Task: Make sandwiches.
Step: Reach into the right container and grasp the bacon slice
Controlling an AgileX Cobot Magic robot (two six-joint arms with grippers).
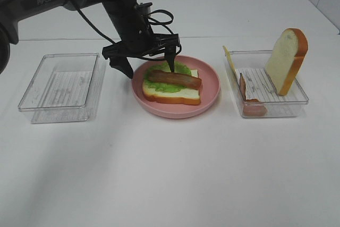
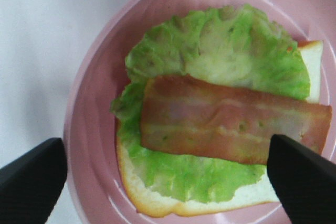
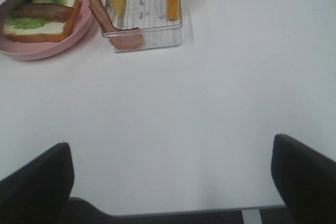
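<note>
Hovering over the round pink plate (image 1: 210, 85), the left claw (image 1: 149, 67) is standing released, its two black fingers (image 1: 127, 69) spread wide and gripping nothing. Directly below it, between those fingers, the open-faced toy sandwich (image 1: 171, 97) is lying on the plate: a white bread slice with orange-brown crust (image 2: 134, 184), a ruffled green lettuce leaf (image 2: 226, 45) covering it, and a reddish-brown bacon strip (image 2: 231, 124) resting flat across the lettuce. One fingertip is overlapping the strip's end in the left wrist view, though whether it is touching cannot be told; the other is hanging at the plate's rim. On the outer side of this claw, near the plate but apart from it, a clear rectangular plastic tray (image 1: 32, 104) is sitting on the white table (image 1: 170, 184). On its inner side a second clear plastic tray (image 1: 300, 99) is holding an upright bread slice (image 1: 287, 59), a thin yellow cheese square (image 1: 228, 59) leaning at the wall nearest the plate, and another bacon strip (image 1: 253, 108) at a corner. The right claw (image 3: 170, 182) is also hanging released, fingers wide apart over bare table, well away from the plate.
</note>
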